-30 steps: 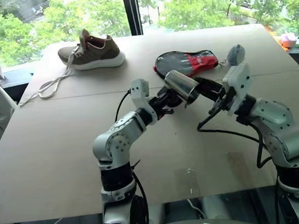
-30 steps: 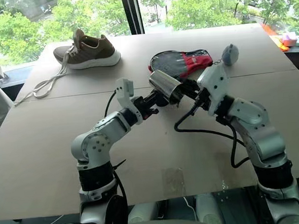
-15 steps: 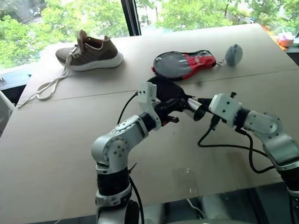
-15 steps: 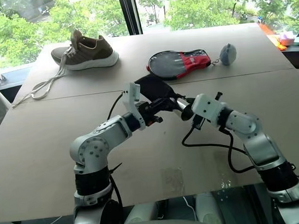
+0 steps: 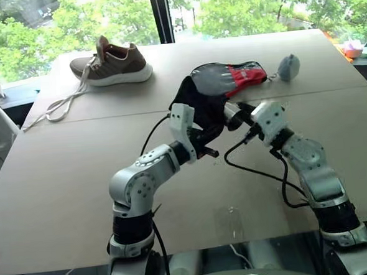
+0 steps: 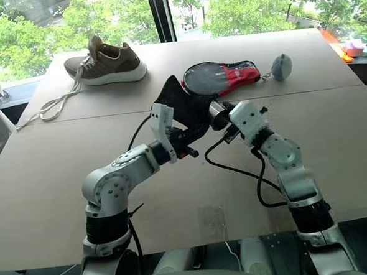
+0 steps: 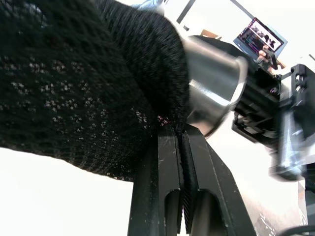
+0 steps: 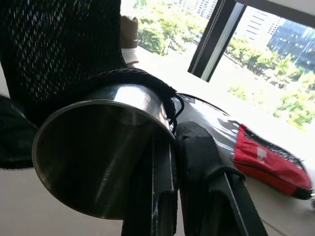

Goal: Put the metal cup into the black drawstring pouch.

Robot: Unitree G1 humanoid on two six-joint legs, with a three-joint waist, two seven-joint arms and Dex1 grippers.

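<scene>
the right gripper (image 8: 172, 162) is clamped on the rim wall of the metal cup (image 8: 98, 152), one finger inside and one outside, and holds it lying on its side above the table (image 5: 68, 182). the left gripper (image 7: 183, 147) is pinched tight on an edge of the black drawstring pouch (image 5: 201, 108), which hangs bunched between the two arms, lifted off the surface.

what matters next is the line of the cup: its base points toward the left gripper and has entered the pouch mouth, with black fabric wrapped round the closed end, while the open rim faces back toward the right wrist. the cup's long axis runs roughly level from one gripper to the other. how deep it sits is hard to judge, perhaps about half, since the fabric hides the base. the right arm is the one to push; the left only needs to hold the mouth firm.

behind them lie a racket-shaped case (image 5: 236, 75), a grey fuzzy ball (image 5: 288, 67) and a shoe (image 5: 112, 64). beyond is a window with trees.
</scene>
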